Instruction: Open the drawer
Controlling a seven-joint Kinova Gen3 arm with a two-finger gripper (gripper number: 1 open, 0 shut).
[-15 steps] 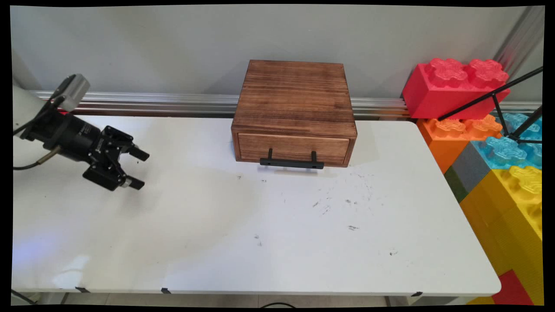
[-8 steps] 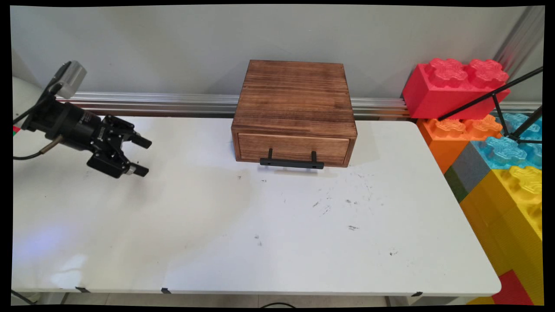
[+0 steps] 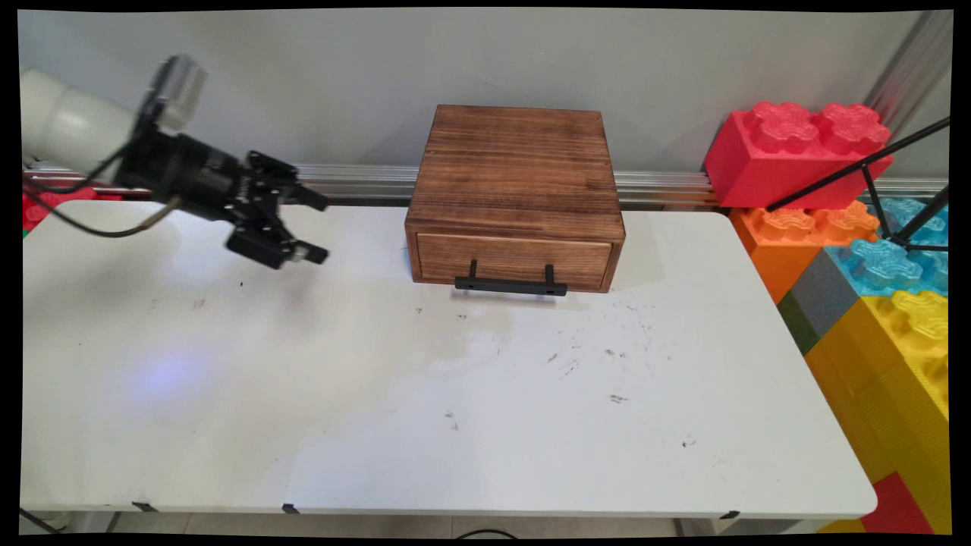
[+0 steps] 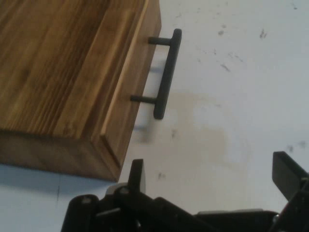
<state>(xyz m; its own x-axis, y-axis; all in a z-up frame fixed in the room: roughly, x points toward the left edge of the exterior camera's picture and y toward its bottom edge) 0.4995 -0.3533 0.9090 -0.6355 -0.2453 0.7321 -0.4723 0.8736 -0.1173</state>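
A brown wooden drawer box (image 3: 516,189) stands at the back middle of the white table (image 3: 455,409), its drawer pushed in, with a black bar handle (image 3: 510,285) on the front. My black gripper (image 3: 318,227) hangs above the table to the box's left, pointing right toward it, open and holding nothing. In the hand view the box (image 4: 63,72) fills the upper left and its handle (image 4: 166,72) runs upright near the middle. The gripper (image 4: 212,176) is well short of the box, fingers (image 4: 137,176) spread wide.
Large toy bricks are stacked off the table's right end: a red one (image 3: 796,155) on top, orange (image 3: 804,235), blue (image 3: 887,262) and yellow (image 3: 895,364) below. A black tripod leg (image 3: 857,171) crosses them. A metal rail (image 3: 349,182) runs along the wall.
The gripper has moved up and to the right, from the table's left end toward the box. It stays open.
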